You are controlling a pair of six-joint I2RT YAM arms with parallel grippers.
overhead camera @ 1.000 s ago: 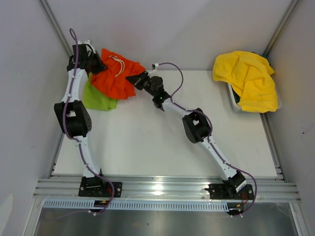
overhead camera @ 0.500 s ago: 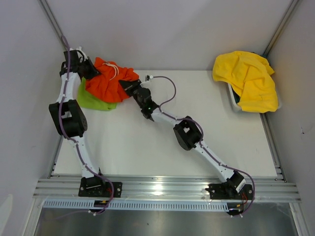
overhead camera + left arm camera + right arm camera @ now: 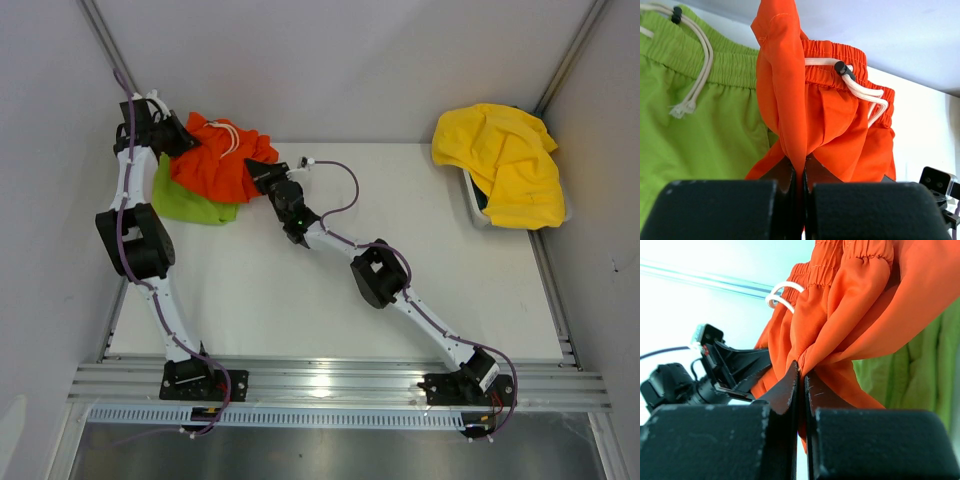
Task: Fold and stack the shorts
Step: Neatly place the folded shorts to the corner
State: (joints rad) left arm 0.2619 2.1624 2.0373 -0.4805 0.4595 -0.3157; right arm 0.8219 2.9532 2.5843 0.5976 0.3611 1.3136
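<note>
Stacking under way: orange-red shorts (image 3: 215, 160) held over lime-green shorts (image 3: 185, 203), cloth pinched by left gripper (image 3: 799, 172) and right gripper (image 3: 801, 377), both clamped. Lime-green pair laid flat beneath; orange pair's fold and placing judged undone.

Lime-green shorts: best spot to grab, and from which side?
Probably the green shorts' gathered waistband, pinched from above on the stretch left of the orange shorts in the left wrist view. There it lies flat and uncovered, a thicker ridge than the thin cloth. The orange pair overlaps the other side.
</note>
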